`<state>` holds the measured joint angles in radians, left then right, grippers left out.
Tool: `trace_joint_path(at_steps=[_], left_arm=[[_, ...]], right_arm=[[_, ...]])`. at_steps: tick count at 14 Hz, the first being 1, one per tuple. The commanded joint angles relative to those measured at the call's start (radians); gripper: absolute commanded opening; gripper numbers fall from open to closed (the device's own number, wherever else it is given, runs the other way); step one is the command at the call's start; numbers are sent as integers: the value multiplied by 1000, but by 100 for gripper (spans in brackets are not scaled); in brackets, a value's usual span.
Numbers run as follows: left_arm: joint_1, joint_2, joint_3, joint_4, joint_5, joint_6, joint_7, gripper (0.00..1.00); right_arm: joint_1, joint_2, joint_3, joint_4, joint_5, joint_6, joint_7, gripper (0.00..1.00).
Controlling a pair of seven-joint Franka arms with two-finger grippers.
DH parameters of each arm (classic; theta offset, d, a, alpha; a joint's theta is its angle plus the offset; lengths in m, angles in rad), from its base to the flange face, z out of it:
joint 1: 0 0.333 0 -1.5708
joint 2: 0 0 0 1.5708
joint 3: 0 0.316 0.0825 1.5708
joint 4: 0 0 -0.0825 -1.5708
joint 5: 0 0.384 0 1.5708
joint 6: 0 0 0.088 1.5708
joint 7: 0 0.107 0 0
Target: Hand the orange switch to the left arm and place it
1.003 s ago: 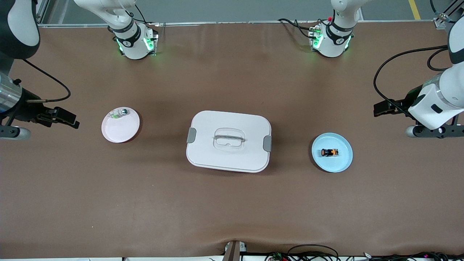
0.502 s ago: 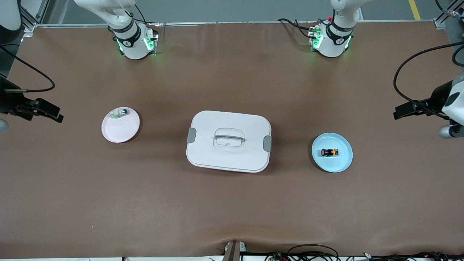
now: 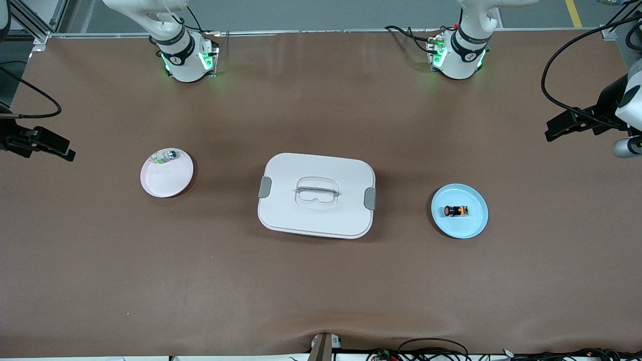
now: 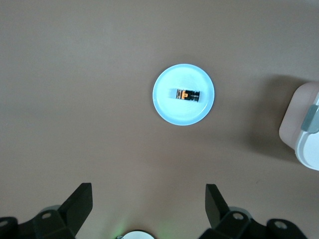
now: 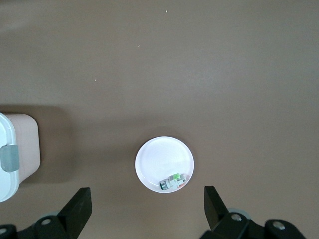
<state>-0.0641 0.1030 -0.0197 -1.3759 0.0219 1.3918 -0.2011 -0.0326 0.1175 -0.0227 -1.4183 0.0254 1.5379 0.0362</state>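
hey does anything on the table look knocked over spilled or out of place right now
Nothing stands out. The orange switch lies on its side on the light blue plate, the green-and-clear part sits at the pink plate's rim, and the box stands closed between them. Both grippers, left and right, hang open.
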Motion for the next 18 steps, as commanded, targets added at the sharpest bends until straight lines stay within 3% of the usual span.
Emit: trace_joint_path(at_steps=[1,8,11,18], left_arm=[[-14,-52,23,-71,-17,18,14,100],[-16,-88,21,-74,-19,33,12,100],[-17,-131,15,-130,-25,29,14,100],[-16,-126,7,-127,-45,27,14,100]], right_arm=[[-26,5,18,19,-18,-15,-42,100],[-26,8,20,19,-18,-9,-39,100],[-29,8,20,19,-16,-7,-42,100],[-27,8,18,19,-16,-4,-42,100]])
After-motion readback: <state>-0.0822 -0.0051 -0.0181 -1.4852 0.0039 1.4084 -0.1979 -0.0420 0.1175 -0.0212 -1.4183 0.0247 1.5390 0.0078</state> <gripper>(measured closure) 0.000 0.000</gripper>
